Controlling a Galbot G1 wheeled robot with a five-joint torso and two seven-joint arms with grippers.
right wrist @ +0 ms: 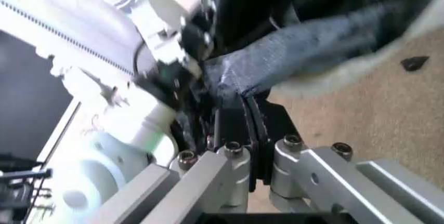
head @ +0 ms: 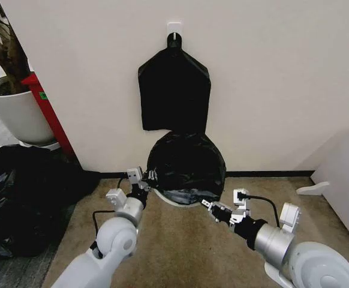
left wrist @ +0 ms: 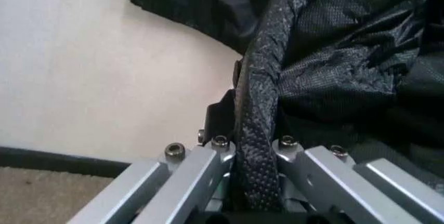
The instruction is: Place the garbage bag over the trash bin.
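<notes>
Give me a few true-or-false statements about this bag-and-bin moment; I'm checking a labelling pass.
1. Both grippers are clamped on the garbage bag. True: the left gripper and the right gripper each pinch its edge.
2. The trash bin stands bare beside the bag. False: the bag covers it, leaving a white sliver of rim.
3. A flat black bundle hangs from a hook on the wall. True.
4. The plant pot stands at the robot's right. False: it is at the left.
</notes>
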